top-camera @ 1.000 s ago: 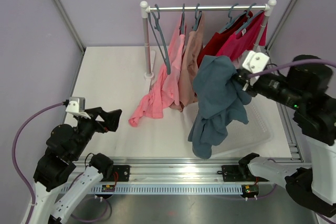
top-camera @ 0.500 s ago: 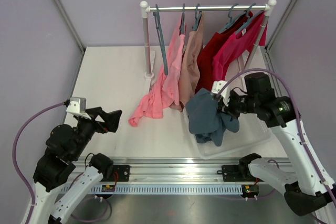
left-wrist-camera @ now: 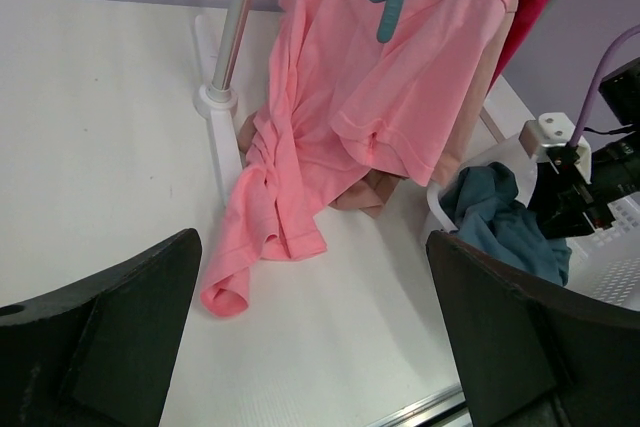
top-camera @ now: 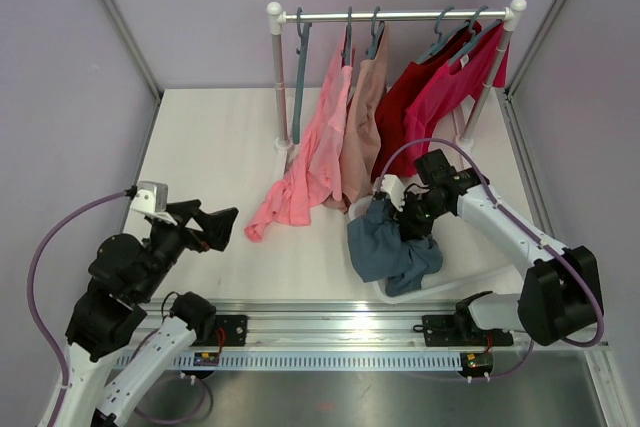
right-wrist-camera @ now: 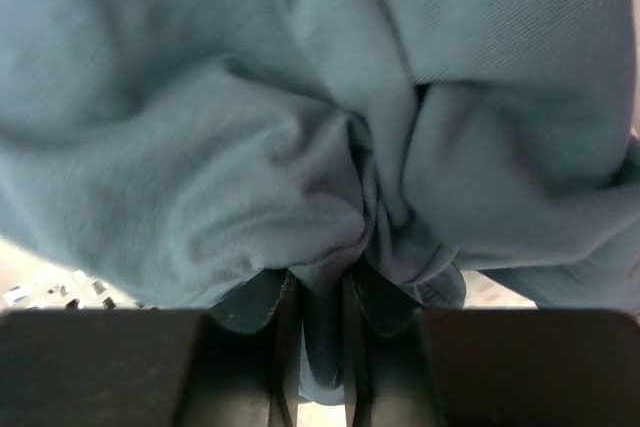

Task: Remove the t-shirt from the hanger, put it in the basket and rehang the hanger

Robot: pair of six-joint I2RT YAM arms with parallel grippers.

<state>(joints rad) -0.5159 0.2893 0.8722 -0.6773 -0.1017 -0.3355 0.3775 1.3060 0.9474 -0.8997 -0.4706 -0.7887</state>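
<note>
The blue t-shirt [top-camera: 385, 247] is seen bunched over the L rim of a clear bin [top-camera: 470, 272] at the desk's [top-camera: 200, 147] front R, apart from the rack [top-camera: 400, 16]. It is gripped by the R jaws, starting to open on a fold of fabric per the wrist view. An empty teal hanger [top-camera: 300, 67] is hung on the rail beside a pink shirt [top-camera: 312, 162]. The L jaws are held wide apart over the desk's front L, well away from the t-shirt.

Bright even light; right wrist view blurred.
</note>
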